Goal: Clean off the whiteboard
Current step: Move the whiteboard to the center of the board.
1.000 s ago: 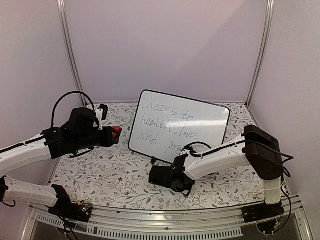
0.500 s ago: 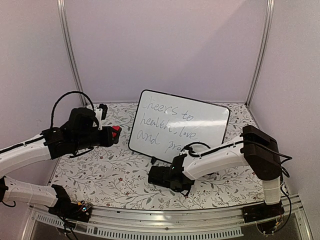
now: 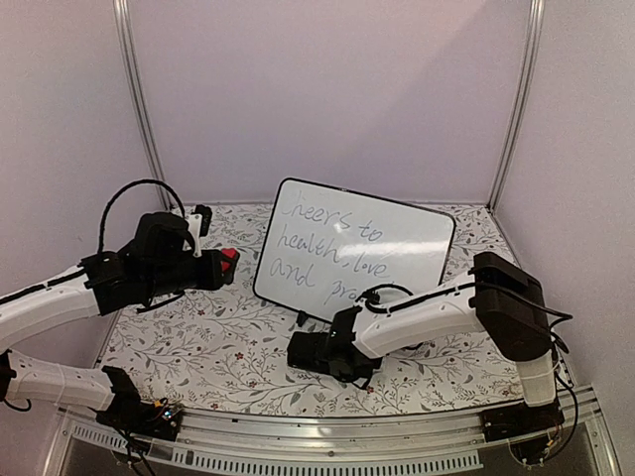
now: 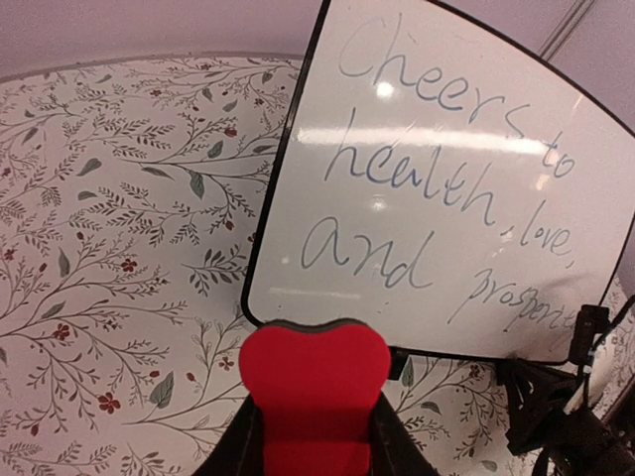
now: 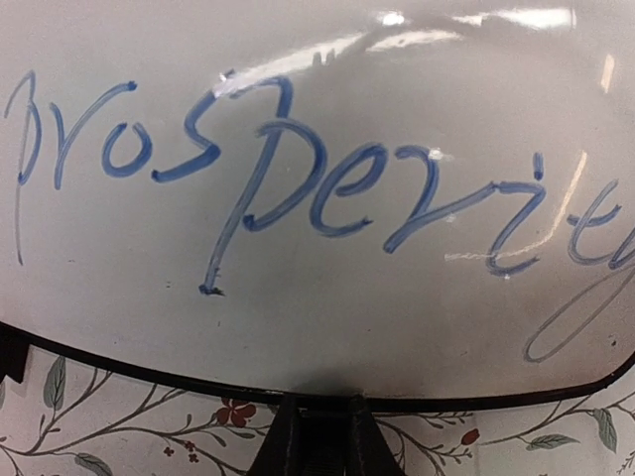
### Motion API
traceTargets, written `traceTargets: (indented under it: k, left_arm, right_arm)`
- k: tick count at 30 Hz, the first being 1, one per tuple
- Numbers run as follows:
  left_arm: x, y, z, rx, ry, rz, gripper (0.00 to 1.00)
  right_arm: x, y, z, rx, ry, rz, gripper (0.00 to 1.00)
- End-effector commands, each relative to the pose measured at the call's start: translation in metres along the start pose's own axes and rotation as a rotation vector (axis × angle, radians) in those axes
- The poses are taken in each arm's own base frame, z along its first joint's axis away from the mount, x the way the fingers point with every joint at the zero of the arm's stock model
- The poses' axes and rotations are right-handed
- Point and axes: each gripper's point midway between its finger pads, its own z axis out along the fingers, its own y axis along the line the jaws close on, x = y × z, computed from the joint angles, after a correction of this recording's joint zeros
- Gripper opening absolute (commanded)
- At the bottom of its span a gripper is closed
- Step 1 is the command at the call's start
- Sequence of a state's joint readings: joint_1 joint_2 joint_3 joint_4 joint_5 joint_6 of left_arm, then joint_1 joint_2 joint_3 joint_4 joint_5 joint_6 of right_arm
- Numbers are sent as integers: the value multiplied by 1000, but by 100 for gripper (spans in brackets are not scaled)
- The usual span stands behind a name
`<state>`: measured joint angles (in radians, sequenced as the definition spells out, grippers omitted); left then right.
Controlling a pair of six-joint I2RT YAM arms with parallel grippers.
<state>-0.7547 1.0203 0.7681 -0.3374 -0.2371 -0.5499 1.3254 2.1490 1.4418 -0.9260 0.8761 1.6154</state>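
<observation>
While the large flat white rectangular whiteboard (image 3: 357, 253) with its thin black rim and rounded corners stands tilted back on the flower-patterned desk (image 3: 228, 347), both arms sit close to it. The left end effector (image 3: 226, 266) is clamped tight on a small red eraser block (image 4: 316, 382) with a notched top, its dark fingers (image 4: 241, 448) pressing either side. It hangs above the desk. The whiteboard lies just ahead of that end effector and off to its right, near but not touching the eraser. Thin cursive handwriting (image 4: 437, 188) runs across the board in full: "cheers to health, love, and prosperity".

The right end effector (image 5: 316, 421) is low down at the board's bottom edge, directly in front of the word "prosperity" (image 5: 327, 188). Its two dark fingers are drawn almost together, with only a thin slit between them. Their tips sit right on the black rim, pinching it as far as I can make out. From above, the right arm reaches across the front of the board's lower right part and hides that corner.
</observation>
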Motion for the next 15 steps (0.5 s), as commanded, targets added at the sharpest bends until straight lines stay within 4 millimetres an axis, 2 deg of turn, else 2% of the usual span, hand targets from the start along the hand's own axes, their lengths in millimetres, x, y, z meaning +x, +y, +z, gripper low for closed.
traceTargets:
  k: [1,9,12,15]
  left_arm:
    - [-16,-7,-12,13,-41,13,24]
    - [-20,-7,-16,8,-51,18,24]
    - [-21,-7,-15,5,-51,21,24]
    - [-24,-7,-16,3,-53,21,25]
  right_arm:
    - [22,7,-22,-14,36,-34,6]
    - [38,6,-40,-28,76,-67,6]
    - [38,8,-48,-47,64,-80,19]
    - [33,5,-54,-48,43,-92,42]
